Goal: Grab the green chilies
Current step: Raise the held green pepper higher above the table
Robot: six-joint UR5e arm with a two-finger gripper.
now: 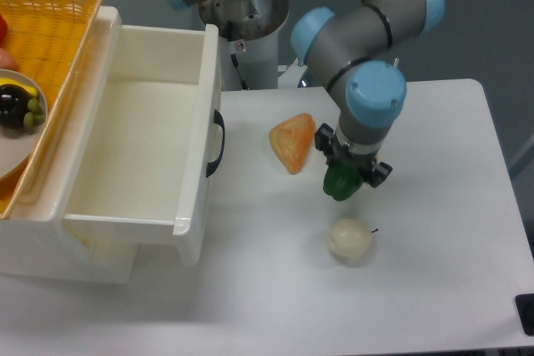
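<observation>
- Under the blue wrist joint, fixed camera view: gripper (345, 171) is clamped on the green chilies (339, 181), black fingers either side of it, dark-green lump hanging out below them.
- Chilies look clear of the table (434, 206); visible gap between them and the surface, though with one high camera angle I'd call the lift a judgement, not a certainty.
- Progress: grasp looks done, pickup looks mostly done. Left, as I read it: a bit more height and a stable hold. No sign of the piece slipping, but contact faces are hidden by the fingers.
- Just below the gripper, toward the camera: cream-white bulb (349, 239) with a thin dark stem, sitting on the table, apart from the chilies.
- Just to the gripper's image-left: orange wedge-shaped toy (292, 141), on the table, near but not touching the fingers.
- Well off to image-left of the gripper: open white drawer (200, 122) with a black handle (217, 142), nothing visible inside.
- Far image-left past the drawer: yellow woven basket (58, 14); at the frame edge, a plate (12, 156) holding a dark purple fruit (13, 110) with small yellow-green balls.
- Writing: none readable. Small red-and-white sticker (240, 46) on the arm base, too small to make out. No brand marks legible on the arm.
</observation>
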